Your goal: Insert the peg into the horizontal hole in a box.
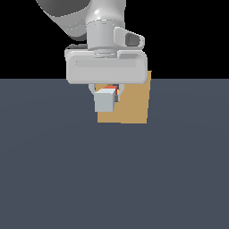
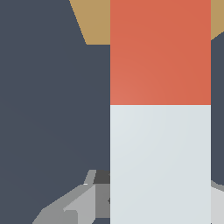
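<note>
Nearest in the exterior view: bare slate-grey floor (image 1: 114, 179) filling the lower half of the frame.

Next back, the peg (image 1: 105, 99) — its white-grey end face points toward the camera, square, hanging just under the gripper (image 1: 106, 91). A sliver of the red-orange part shows above and at about 2 o'clock of that end face. The peg lies level, lengthwise away from the camera. It sits clear of the floor, carried.

The gripper's fingers (image 1: 92, 88) flank the peg at 9 and 3 o'clock; the claw is clamped on the peg's white-grey length. The broad pale hand body spans above at 12 o'clock, with the arm's wrist and a grey link rising out of frame toward 11 o'clock.

Behind the peg, the box (image 1: 134, 105) — tan, flat-faced, resting on the floor. Seen from the peg's end face, most of its visible front spreads toward 3 and 5 o'clock. The hand covers its upper part on the exterior view's left. The hole cannot be made out; peg and hand stand in front of that area.

Wrist view: the peg (image 2: 160, 109) runs lengthwise, white-grey half near the fingers (image 2: 74, 205), red-orange half reaching toward the box (image 2: 94, 22). Whether the tip touches the box cannot be told.
</note>
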Available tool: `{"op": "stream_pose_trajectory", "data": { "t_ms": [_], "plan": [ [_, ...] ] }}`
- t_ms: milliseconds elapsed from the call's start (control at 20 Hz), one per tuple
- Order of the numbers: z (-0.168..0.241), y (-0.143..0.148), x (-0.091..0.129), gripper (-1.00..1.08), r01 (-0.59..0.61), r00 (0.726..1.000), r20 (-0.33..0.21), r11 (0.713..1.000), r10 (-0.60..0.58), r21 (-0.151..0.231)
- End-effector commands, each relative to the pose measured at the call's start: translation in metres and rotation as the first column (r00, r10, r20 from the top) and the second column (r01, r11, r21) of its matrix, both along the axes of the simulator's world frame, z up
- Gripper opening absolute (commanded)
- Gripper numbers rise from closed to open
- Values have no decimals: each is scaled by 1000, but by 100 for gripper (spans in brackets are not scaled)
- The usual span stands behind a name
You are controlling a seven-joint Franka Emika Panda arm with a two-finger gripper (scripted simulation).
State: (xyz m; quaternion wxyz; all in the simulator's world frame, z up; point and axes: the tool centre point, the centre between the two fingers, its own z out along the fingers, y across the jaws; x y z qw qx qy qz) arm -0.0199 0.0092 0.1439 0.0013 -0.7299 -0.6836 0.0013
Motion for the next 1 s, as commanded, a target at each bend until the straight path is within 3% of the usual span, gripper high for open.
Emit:
{"op": "stream_pose_trajectory", "data": {
  "t_ms": [0,950],
  "plan": [
    [4,3,1,-100,15,1000,4,1000,-15,0],
    [5,3,3,-100,12,1000,7,1000,-12,1]
  ]
}}
